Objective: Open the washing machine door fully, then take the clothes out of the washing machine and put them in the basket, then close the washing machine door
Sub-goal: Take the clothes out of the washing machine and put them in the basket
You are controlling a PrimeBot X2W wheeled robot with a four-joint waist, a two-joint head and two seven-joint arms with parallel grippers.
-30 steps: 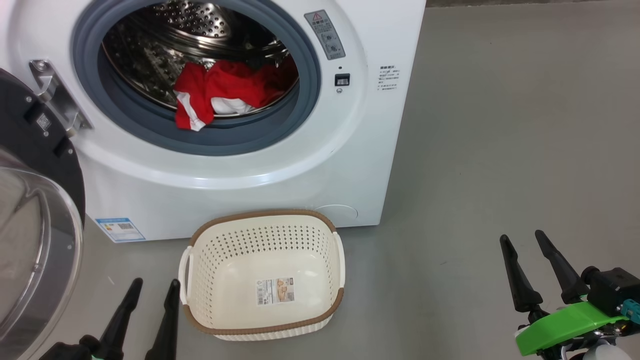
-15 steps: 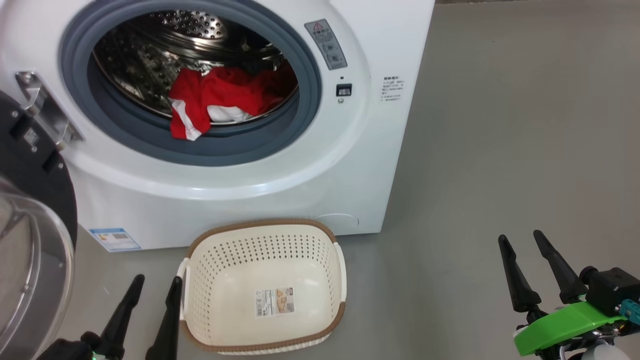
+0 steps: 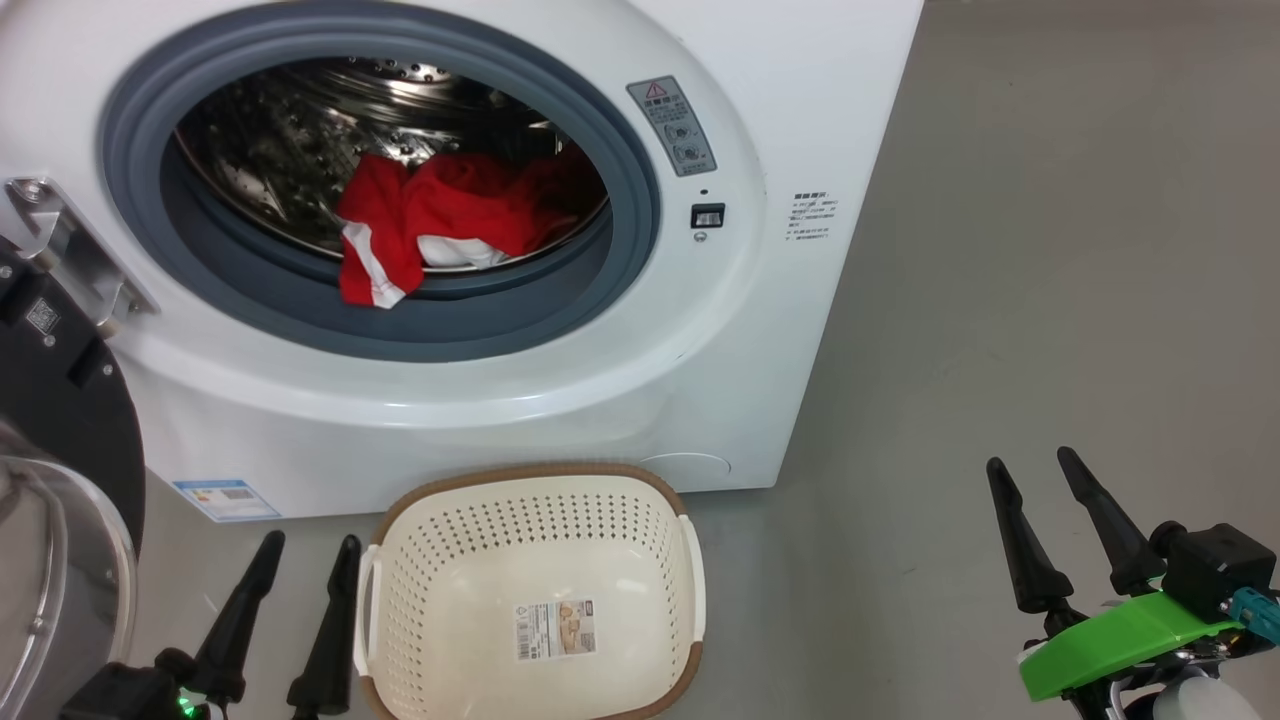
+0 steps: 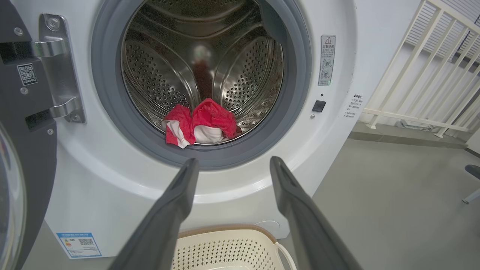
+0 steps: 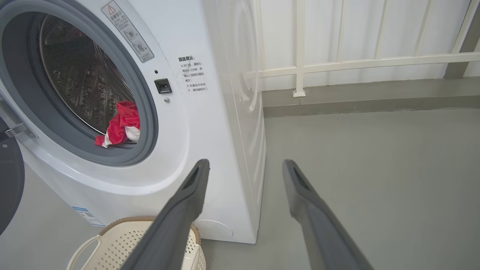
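Grey floor (image 3: 1050, 250), white railing (image 5: 299, 37)

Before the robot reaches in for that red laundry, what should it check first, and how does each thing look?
1. The washing machine door swung clear of the opening: ok.
2. That door opened as far as it goes: cannot tell; it runs out of the picture.
3. The clothes lying uncovered at the front lip of the drum: ok.
4. The basket empty, on the floor before the washing machine: ok.
5. The left fingers apart, holding nothing: ok.
6. The right fingers apart, holding nothing: ok.
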